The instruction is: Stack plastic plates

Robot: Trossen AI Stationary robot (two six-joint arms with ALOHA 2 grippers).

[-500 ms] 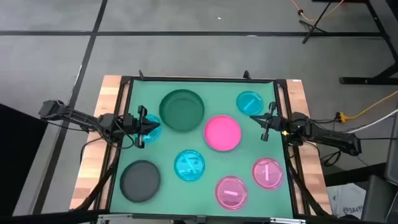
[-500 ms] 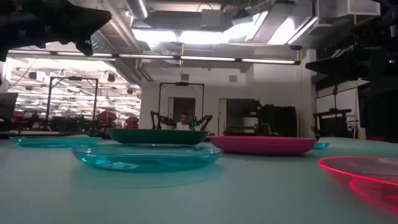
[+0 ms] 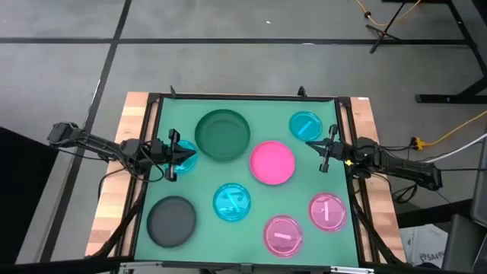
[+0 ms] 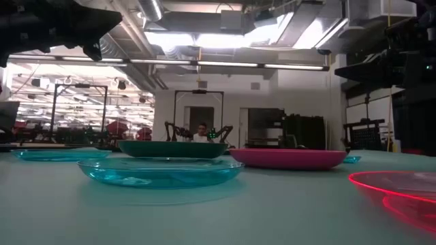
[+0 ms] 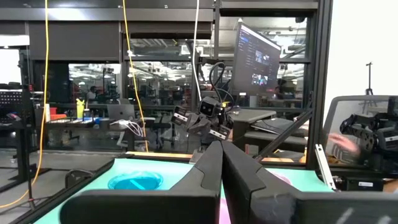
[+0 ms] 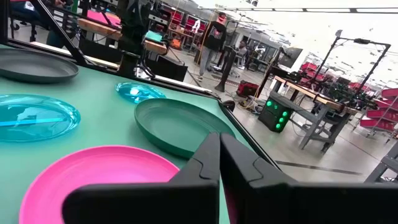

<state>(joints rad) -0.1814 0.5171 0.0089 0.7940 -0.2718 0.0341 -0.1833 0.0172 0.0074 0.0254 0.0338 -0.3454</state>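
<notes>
High view: nothing has shifted since the earlier frame; 8 plastic plates (image 3: 272,162) lie unstacked across the green desk (image 3: 335,175). Left gripper (image 3: 187,154) mid-left and right gripper (image 3: 310,144) mid-right hover empty. Wrist views: both pairs of fingers (image 5: 219,168) pressed together.

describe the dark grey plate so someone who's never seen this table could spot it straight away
Start from the green mat that covers the table, seen from above, and go to its near corner on the left arm's side. The dark grey plate lies there alone, touching no other plate, with a translucent cyan plate as its closest neighbour. It is the only grey one: large, opaque and dull, while the others are green, pink or cyan.
</notes>
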